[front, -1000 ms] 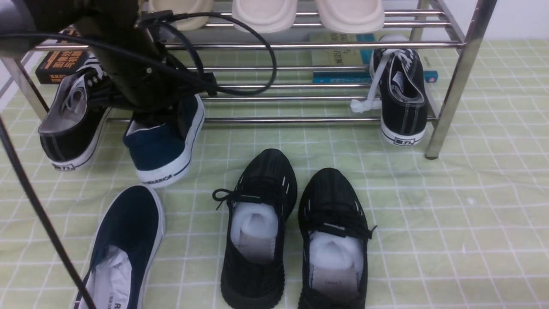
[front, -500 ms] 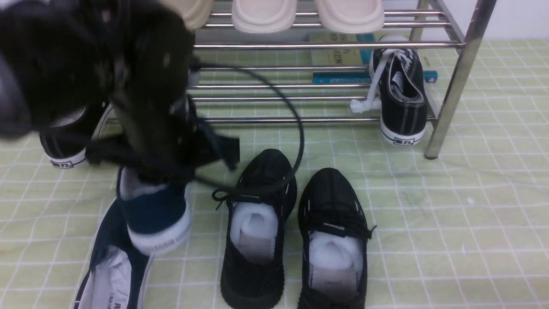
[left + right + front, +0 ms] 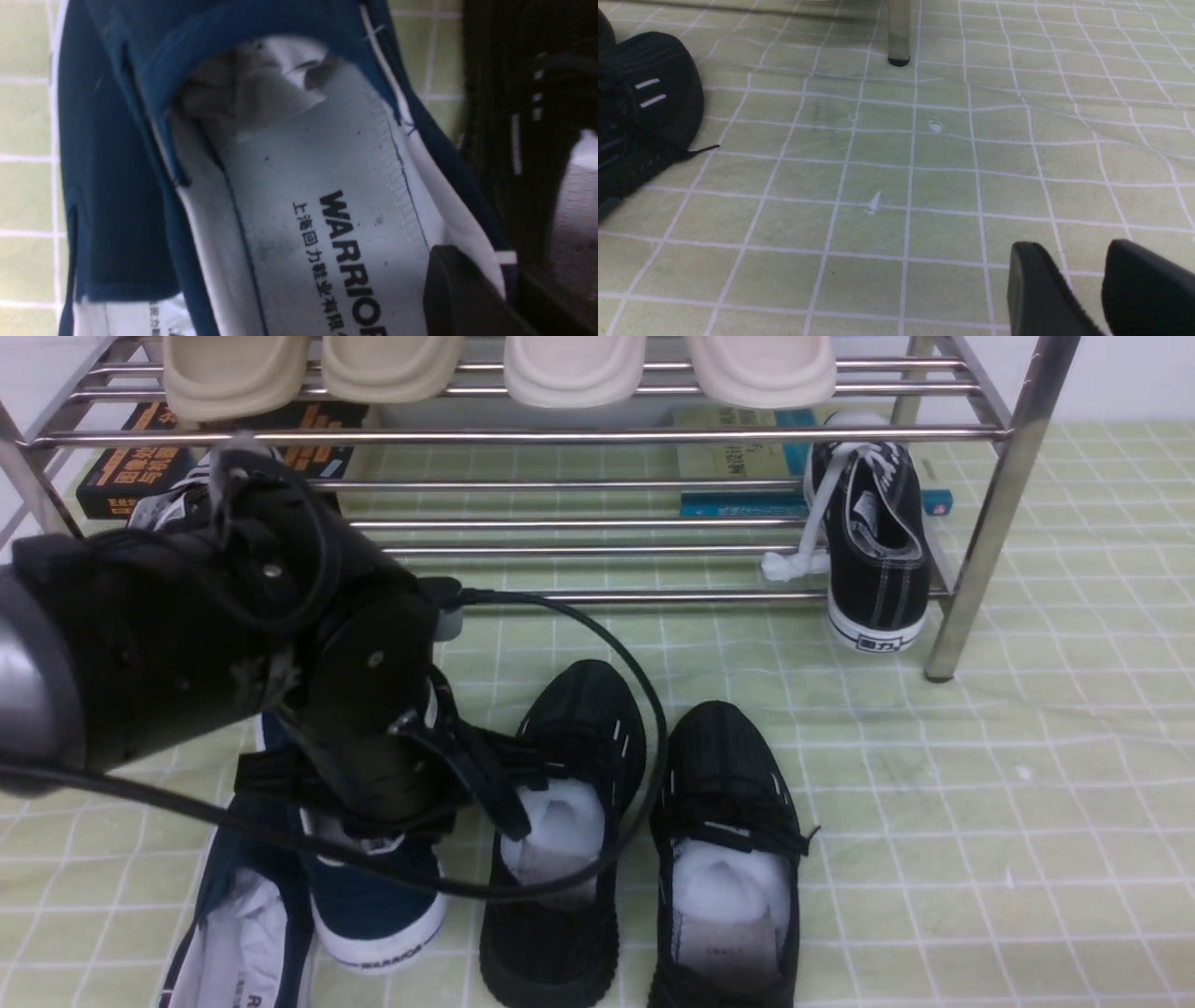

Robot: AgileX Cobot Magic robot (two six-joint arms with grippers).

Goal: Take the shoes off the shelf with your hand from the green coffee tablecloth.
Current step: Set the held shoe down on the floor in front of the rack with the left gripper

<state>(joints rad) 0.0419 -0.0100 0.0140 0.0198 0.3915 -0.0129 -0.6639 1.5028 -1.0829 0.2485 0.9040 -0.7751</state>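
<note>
My left gripper [image 3: 378, 835] is shut on one navy shoe [image 3: 373, 905], held heel toward me low over the green coffee tablecloth [image 3: 980, 784], in front of the shelf [image 3: 653, 434]. In the left wrist view one finger [image 3: 460, 289] sits inside this shoe [image 3: 327, 186] on the WARRIOR insole, pinching its side wall. The second navy shoe [image 3: 238, 933] lies on the cloth right beside it, partly overlapped. I cannot tell whether the held shoe touches the cloth. My right gripper [image 3: 1069, 254] hovers over bare cloth [image 3: 878, 186], open, with nothing between its fingers.
Two all-black knit sneakers [image 3: 560, 859] [image 3: 728, 868] lie just right of the held shoe. A black lace-up sneaker [image 3: 873, 541] sits on the lower tier at right; another [image 3: 163, 499] is behind my left arm. Beige slippers [image 3: 574, 369] fill the top tier. Books [image 3: 738, 457] lie behind.
My left arm has pulled back from the shelf and down toward me, carrying the navy shoe off the lower tier to beside the other navy shoe.
</note>
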